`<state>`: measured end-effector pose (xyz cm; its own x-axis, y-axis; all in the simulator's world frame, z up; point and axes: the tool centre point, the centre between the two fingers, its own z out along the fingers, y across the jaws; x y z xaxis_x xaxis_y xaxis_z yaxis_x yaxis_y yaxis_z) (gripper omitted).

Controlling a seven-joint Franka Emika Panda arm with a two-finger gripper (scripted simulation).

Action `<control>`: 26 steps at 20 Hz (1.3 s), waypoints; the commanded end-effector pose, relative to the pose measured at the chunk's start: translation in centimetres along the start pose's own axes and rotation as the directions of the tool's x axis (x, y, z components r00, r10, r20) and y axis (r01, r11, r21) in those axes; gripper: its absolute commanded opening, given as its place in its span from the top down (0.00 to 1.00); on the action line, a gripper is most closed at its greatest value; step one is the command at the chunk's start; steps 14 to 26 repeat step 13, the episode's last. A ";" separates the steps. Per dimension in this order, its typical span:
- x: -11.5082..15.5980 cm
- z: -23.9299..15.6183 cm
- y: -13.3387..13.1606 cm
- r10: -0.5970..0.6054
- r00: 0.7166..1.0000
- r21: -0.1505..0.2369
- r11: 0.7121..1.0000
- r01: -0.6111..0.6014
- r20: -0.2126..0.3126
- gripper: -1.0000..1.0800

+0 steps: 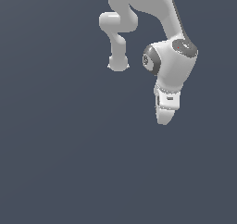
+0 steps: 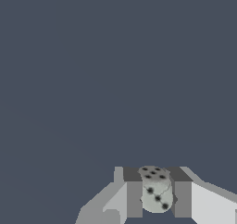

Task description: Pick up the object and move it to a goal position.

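With my gripper [image 2: 158, 193] clamped on the object [image 2: 156, 194], a pale spotted die between my fingers [image 2: 135, 197], pick looks done; next: carry to goal, unseen here.

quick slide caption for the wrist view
Wrist view: gripper fingers closed on a small pale die with black pips, over a plain dark background.
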<state>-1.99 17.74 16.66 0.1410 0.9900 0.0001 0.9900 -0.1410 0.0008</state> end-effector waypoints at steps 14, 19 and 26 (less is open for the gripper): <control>4.3 -5.5 -0.3 0.003 1.000 0.001 1.000 -0.003 0.000 1.00; 4.3 -5.5 -0.3 0.003 1.000 0.001 1.000 -0.003 0.000 1.00; 4.3 -5.5 -0.3 0.003 1.000 0.001 1.000 -0.003 0.000 1.00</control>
